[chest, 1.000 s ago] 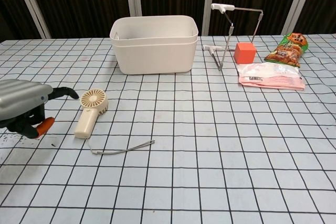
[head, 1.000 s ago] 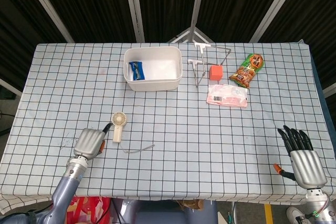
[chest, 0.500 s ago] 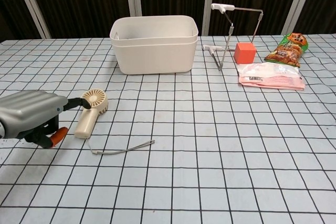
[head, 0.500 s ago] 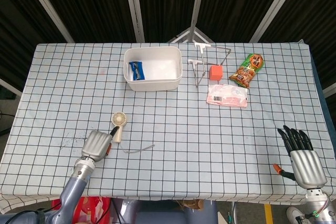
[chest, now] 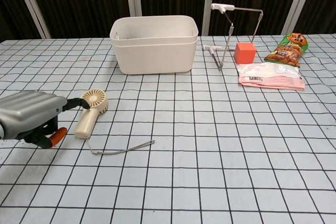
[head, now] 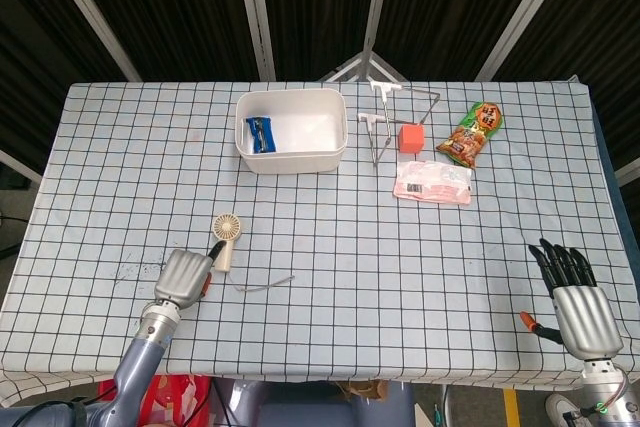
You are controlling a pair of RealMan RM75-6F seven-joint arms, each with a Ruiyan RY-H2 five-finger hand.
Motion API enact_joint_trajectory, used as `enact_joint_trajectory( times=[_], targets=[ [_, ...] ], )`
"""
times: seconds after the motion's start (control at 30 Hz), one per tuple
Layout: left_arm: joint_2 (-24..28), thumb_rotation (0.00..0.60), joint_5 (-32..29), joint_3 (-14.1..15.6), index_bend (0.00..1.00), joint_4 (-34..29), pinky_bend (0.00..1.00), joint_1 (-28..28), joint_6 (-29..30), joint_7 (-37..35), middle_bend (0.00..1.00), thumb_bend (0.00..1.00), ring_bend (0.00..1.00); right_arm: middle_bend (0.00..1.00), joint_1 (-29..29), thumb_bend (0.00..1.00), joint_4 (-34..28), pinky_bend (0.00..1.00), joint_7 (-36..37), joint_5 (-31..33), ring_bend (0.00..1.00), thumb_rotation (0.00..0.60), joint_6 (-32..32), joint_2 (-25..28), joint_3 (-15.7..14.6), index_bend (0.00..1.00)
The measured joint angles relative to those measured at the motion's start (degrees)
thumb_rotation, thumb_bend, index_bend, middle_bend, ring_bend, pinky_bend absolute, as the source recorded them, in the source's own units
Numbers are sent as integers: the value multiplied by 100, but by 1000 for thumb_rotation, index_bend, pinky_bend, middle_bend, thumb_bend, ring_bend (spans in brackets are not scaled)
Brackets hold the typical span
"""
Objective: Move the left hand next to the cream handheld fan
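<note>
The cream handheld fan (head: 225,237) (chest: 90,112) lies flat on the checked cloth, head away from me, with a thin cord (chest: 122,148) trailing off its handle end. My left hand (head: 185,275) (chest: 30,115) hovers low just left of the fan's handle, black fingertips reaching to the fan's head; it holds nothing, and whether it touches the fan is unclear. My right hand (head: 575,297) hovers near the table's front right corner, fingers straight and apart, empty; the chest view does not show it.
A white tub (head: 291,130) (chest: 154,44) holding a blue packet (head: 261,133) stands at the back. To its right are a wire rack (head: 385,119), an orange cube (chest: 244,53), a pink packet (chest: 270,75) and a snack bag (chest: 287,50).
My left hand slid right toward the fan's handle over the last second and has held nearly still since half a second ago. The right hand has not moved.
</note>
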Motion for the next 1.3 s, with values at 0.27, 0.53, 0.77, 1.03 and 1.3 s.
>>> enact_joint_trajectory(
  times=[0.27,0.53,0.77,1.03,1.3],
  targets=[
    [-54,600,-93,55,168,127,1000,-28,-8,-12,1000,776,959,0,-7,207,11,44,16,0,0,600,24,-8,8,0],
    [-93,600,-210,102,163,277,1000,-37,-33,-53,1000,778,958,0,-10,207,32,43,61,-23,0,600,58,-27,16,0],
    [-96,600,-184,123,149,329,1000,-31,-24,-206,1000,778,958,0,-16,207,70,44,98,-47,0,600,92,-43,20,0],
    [33,600,520,111,134,141,997,34,223,-760,989,769,944,0,-18,207,92,43,107,-59,0,600,109,-45,24,0],
    [452,600,1297,174,15,-324,755,234,675,-1371,664,442,672,0,-25,208,96,44,110,-57,0,600,107,-39,17,0]
  ],
)
